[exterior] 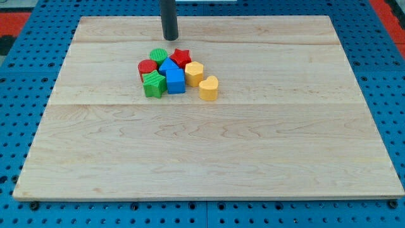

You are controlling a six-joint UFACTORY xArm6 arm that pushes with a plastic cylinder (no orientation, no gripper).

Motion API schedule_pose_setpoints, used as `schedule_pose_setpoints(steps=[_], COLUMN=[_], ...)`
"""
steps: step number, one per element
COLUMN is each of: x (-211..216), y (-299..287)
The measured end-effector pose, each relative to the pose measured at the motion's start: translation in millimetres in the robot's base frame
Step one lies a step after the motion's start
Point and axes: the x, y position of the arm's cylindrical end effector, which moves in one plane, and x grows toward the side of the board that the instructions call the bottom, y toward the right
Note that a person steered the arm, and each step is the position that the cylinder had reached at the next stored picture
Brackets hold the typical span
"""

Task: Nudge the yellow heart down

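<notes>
My tip (pixel 170 38), a bare rod with no hand to open or close, stands above the cluster, with the yellow heart (pixel 209 88) at the cluster's lower-right edge, down-right of it.

One cam only, so no shared area w/ another view. It looks down at a slant onto the worktop (pixel 209 152) from the near edge, facing the far edge. Mid-range: whole worktop fits in frame, blue pegboard (pixel 392 82) showing around it. Worktop's far edge looks narrower than the near one. Rod (pixel 169 19) enters from top, above worktop's centre-left.
</notes>
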Motion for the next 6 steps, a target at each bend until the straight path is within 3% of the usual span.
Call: schedule_pose_setpoints(steps=[1, 2, 3, 6], x=[16.8, 68.1, 121.2, 154.9], y=[68.1, 124.5, 112.8, 48.4])
